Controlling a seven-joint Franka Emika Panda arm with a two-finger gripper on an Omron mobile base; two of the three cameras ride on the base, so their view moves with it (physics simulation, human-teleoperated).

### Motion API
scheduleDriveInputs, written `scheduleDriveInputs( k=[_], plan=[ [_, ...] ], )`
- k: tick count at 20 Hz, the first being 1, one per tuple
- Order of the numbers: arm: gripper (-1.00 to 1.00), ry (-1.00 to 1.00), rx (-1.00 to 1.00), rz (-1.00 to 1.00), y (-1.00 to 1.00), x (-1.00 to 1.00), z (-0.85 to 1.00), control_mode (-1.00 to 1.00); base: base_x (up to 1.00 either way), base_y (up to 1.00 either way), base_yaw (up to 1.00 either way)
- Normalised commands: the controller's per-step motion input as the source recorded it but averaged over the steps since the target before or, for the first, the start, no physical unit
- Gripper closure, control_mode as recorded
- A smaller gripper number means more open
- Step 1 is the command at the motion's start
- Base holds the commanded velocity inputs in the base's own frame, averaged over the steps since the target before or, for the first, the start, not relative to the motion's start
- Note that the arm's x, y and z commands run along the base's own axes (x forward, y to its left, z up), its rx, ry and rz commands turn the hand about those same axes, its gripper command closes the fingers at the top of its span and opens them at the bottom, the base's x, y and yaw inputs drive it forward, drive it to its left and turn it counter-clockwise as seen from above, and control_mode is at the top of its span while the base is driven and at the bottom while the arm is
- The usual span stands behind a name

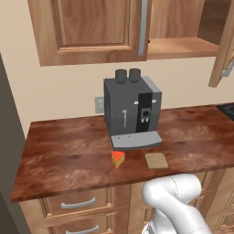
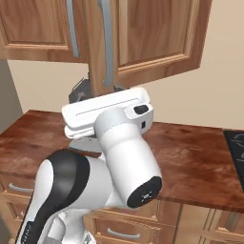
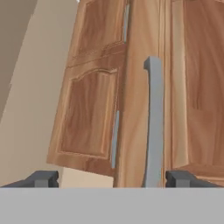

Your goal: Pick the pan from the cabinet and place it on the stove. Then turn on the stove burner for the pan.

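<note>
Seeing no pan on the cabinet (image 1: 183, 45) shelf's bare part; my gripper (image 3: 111, 179) stands wide astride the door handle (image 3: 153, 122). Swinging inward, I judge my arm could clip that open door

A reddish-brown wooden countertop (image 1: 68, 151) is taken as the landmark. A plain beige wall (image 1: 59, 91) is seen behind it, and a pale wall outlet (image 1: 99, 105) is set into that wall just above the countertop's back edge. A dark grey coffee machine (image 1: 132, 112) is stood on the countertop toward the back, in front of the outlet. Near the countertop's front edge, a small orange-red wedge (image 1: 118, 159) and a tan square slab (image 1: 156, 160) are laid close together. Below the countertop, light wooden drawers (image 1: 75, 203) with curved silver pulls are fitted. A flat dark grey surface (image 1: 9, 151) is seen at the countertop's right end.
</note>
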Motion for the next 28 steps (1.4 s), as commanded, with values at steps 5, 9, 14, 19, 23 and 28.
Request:
scheduleDriveInputs(
  k=[5,9,14,19,23,28],
  plan=[
    [-1.0,-0.08,-0.19,-0.07,0.5,-0.75,0.0,-1.0,0.0,0.0,0.0],
    [-1.0,-0.03,-0.27,-0.06,0.72,-0.46,0.0,-1.0,0.0,0.0,0.0],
    [-1.0,0.06,-0.3,-0.13,0.83,-0.04,0.0,-1.0,0.0,0.0,0.0],
    [-1.0,0.2,-0.25,-0.29,0.81,0.39,-0.03,-1.0,0.0,0.0,0.0],
    [-1.0,0.22,-0.2,-0.27,0.42,0.44,-0.21,-1.0,0.0,0.0,0.0],
    [-1.0,0.17,-0.08,-0.15,0.0,0.56,-0.24,-1.0,0.0,0.0,0.0]
  ],
)
